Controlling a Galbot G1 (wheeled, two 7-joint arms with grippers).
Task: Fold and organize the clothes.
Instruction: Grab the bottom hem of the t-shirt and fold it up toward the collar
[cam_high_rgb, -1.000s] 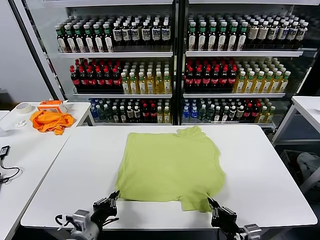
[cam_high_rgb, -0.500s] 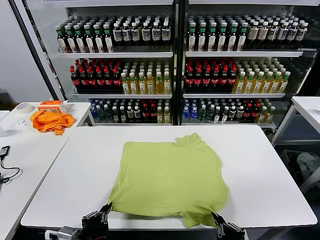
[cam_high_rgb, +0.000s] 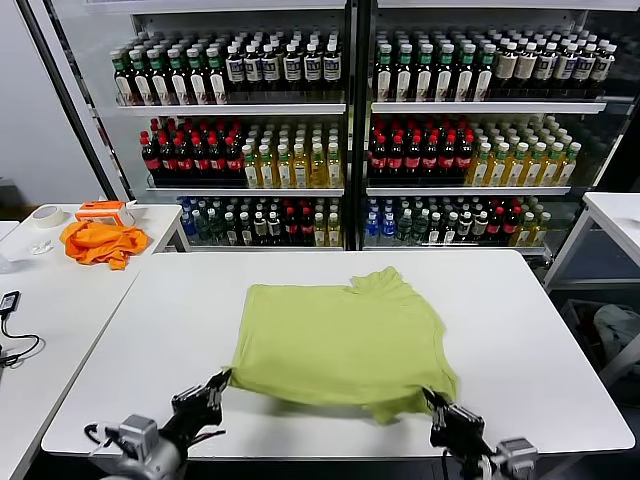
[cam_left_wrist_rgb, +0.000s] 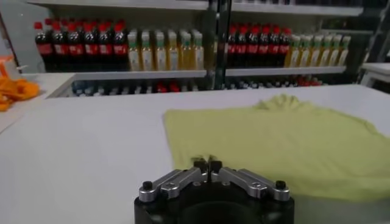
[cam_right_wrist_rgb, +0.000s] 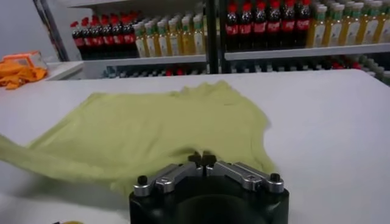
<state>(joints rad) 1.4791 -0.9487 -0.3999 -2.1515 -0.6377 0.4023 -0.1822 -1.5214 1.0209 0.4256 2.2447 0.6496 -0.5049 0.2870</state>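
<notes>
T-shirt (cam_high_rgb: 340, 340), lime yellow-green soft cotton, lies spread on the smooth white table (cam_high_rgb: 520, 330), its near hem lifted off the surface and rippled. Left gripper (cam_high_rgb: 213, 385) has jaws clamped on the near-left corner; right gripper (cam_high_rgb: 436, 402) has jaws pinched on the near-right hem.
</notes>
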